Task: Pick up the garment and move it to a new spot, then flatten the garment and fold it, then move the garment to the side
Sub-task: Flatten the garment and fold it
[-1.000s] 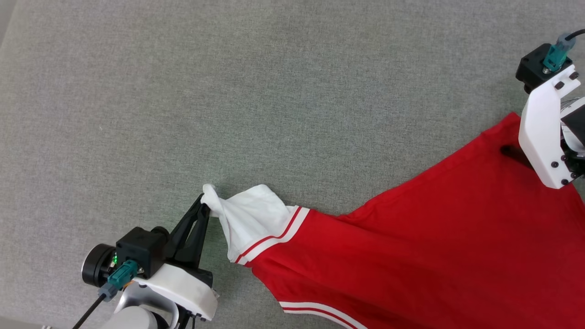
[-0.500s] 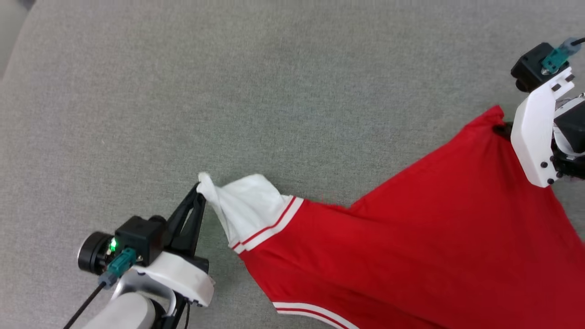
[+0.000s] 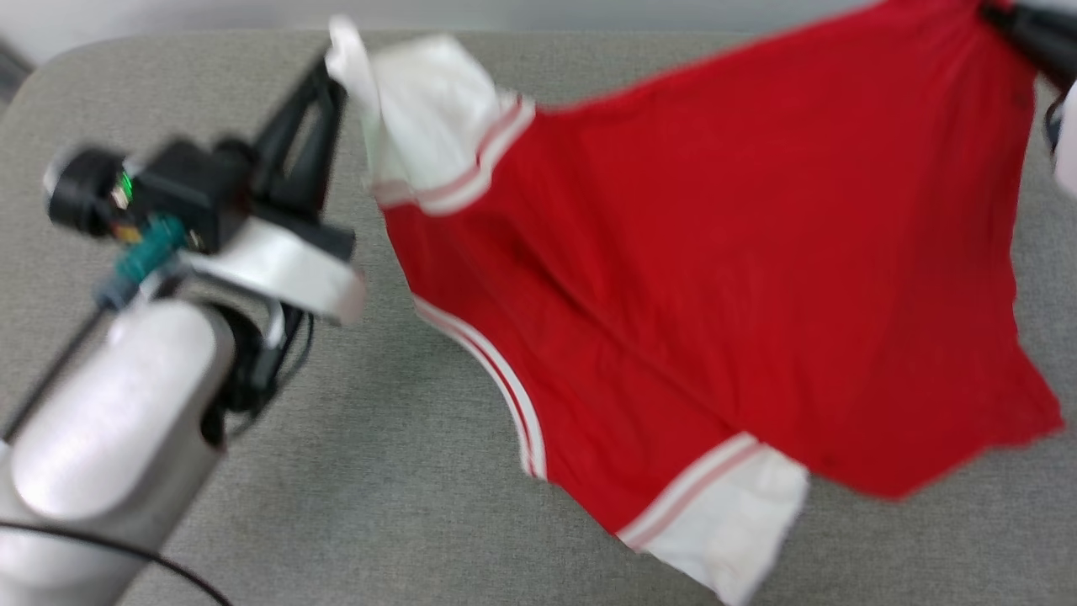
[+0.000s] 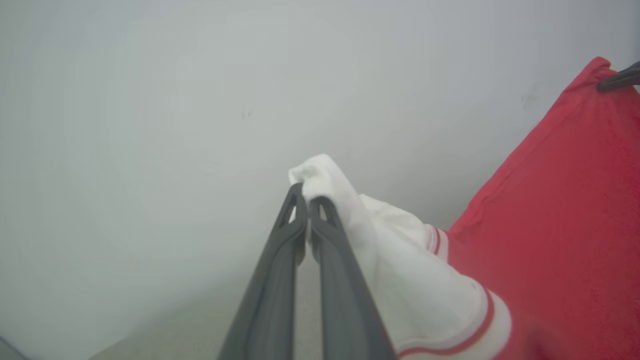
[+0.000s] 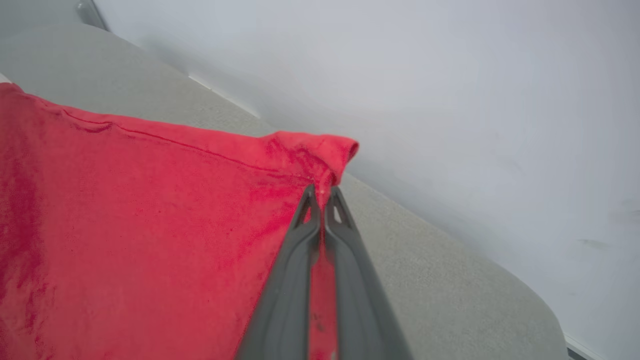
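Since both jaws are clenched on mere pinches, sleeve [image 3: 421,93] upper left and red corner [image 5: 330,150] upper right, the shirt [image 3: 715,252] hangs mid-frame between them. I fear a hard swing pulls one free.

The red shirt [image 3: 715,252] is hanging stretched in the air over the grey fabric surface [image 3: 404,488], its plain side facing up. One white sleeve [image 3: 421,109] with striped trim is being held high at the left; the other [image 3: 732,522] is dangling low.
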Controlling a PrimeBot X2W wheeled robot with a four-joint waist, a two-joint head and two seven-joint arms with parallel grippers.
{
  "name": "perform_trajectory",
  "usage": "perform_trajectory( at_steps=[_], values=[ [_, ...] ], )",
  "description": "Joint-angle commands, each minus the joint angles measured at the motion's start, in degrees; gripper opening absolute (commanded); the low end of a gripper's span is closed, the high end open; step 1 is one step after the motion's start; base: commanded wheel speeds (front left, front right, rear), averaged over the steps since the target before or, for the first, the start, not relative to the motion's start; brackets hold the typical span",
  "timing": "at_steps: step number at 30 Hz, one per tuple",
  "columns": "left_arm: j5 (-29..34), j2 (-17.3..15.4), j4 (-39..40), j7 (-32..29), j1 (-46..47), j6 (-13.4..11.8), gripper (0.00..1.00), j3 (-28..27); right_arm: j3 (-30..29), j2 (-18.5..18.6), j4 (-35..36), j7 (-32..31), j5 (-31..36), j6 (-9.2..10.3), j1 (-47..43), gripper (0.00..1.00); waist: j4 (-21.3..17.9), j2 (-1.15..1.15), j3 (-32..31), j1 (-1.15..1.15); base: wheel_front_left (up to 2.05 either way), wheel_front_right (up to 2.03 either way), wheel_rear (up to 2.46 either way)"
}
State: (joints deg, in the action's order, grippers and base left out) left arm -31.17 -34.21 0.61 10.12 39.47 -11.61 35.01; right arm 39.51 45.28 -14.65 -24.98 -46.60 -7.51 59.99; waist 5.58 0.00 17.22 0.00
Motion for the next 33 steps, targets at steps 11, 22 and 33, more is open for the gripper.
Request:
perform_trajectory(
  at_steps=[11, 22, 33],
  values=[
    [4.7, 1.2, -9.6, -4.2, 31.6, 8.0, 0.0, -2.1, -9.1, -9.7, -6.2, 3.3, 9.4, 0.04, 18.1, 0.0, -3.5, 0.0, 7.4, 0.0, 0.0, 0.0, 0.0],
    [8.8, 4.7, -23.1, -5.3, 60.5, 14.1, 0.0, -2.6, -15.7, -18.3, -18.4, 5.8, 19.4, 0.04, 39.7, 0.0, -3.3, 0.0, 14.6, 0.0, 0.0, 0.0, 0.0],
    [9.5, 8.0, -35.3, -2.5, 71.8, 16.7, 0.0, -1.2, -11.2, -22.2, -28.8, 9.8, 23.6, 0.04, 51.2, 0.0, -2.8, 0.0, 18.6, 0.0, 0.0, 0.0, 0.0]
  ],
)
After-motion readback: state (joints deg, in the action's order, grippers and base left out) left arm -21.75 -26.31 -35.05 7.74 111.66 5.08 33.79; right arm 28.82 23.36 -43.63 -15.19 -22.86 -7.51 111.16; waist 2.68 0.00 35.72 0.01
